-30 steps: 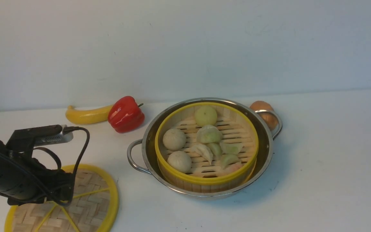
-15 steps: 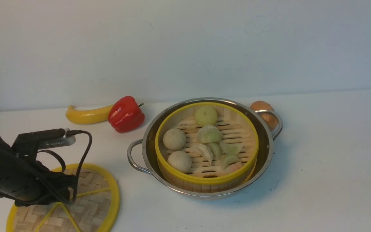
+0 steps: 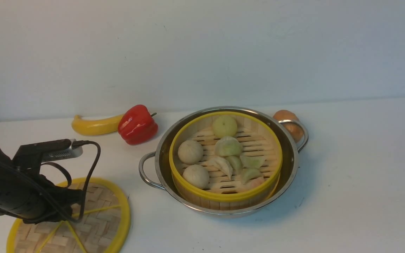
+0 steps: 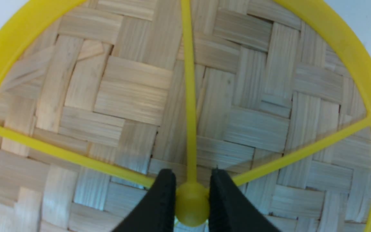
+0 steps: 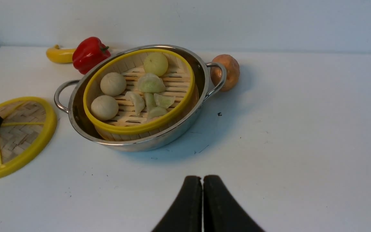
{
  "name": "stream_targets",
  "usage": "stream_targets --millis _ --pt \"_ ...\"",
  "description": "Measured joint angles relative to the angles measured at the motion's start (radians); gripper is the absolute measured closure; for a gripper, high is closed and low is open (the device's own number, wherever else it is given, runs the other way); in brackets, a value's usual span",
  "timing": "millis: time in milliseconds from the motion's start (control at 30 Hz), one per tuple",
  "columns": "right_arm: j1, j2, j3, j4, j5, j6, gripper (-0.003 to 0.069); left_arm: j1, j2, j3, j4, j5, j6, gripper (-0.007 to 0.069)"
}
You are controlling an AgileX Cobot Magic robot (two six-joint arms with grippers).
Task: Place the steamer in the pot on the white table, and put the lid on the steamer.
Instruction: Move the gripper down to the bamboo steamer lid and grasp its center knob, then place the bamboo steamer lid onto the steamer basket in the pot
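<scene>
The steamer (image 3: pixel 223 196), a yellow-rimmed bamboo basket holding toy buns and dumplings, sits inside the shiny pot (image 3: pixel 145 172) in the middle of the white table (image 3: pixel 346 175). The lid (image 3: pixel 100 218), a flat woven disc with yellow rim and spokes, lies on the table at the front left. My left gripper (image 4: pixel 192 170) is down on the lid's centre, and both black fingers press against the yellow knob (image 4: pixel 192 206). In the front view the left wrist (image 3: pixel 19 196) covers that spot. My right gripper (image 5: pixel 202 178) hovers shut and empty over bare table, nearer than the pot (image 5: pixel 76 129).
A yellow banana (image 3: pixel 95 125) and a red bell pepper (image 3: pixel 137 124) lie behind the pot at the back left. A brown onion (image 3: pixel 287 117) rests against the pot's far right handle. A pale wall bounds the table at the back.
My left arm has sunk a little onto the lid and its jaws have closed in on the knob. The steamer, pot and lid have not moved.
</scene>
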Motion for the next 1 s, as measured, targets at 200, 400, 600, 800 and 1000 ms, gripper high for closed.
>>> stream_targets --millis 200,400,600,800,1000 --pt "0.000 0.000 0.000 0.000 0.000 -0.007 0.0629 0.000 -0.080 -0.105 0.091 0.208 -0.014 0.0505" --pt "0.000 0.000 0.000 0.000 0.000 -0.014 0.0623 0.000 -0.150 -0.358 0.147 0.528 -0.074 0.0505" --pt "0.000 0.000 0.000 -0.005 0.000 -0.015 0.0621 -0.079 -0.150 -0.607 0.161 0.658 -0.099 0.0505" --pt "0.000 0.000 0.000 -0.008 0.000 -0.015 0.0621 -0.223 -0.091 -0.717 0.159 0.666 -0.139 0.0505" --pt "0.000 0.000 0.000 -0.008 0.000 -0.015 0.0619 -0.413 0.133 -0.900 0.182 0.684 -0.199 0.0505"
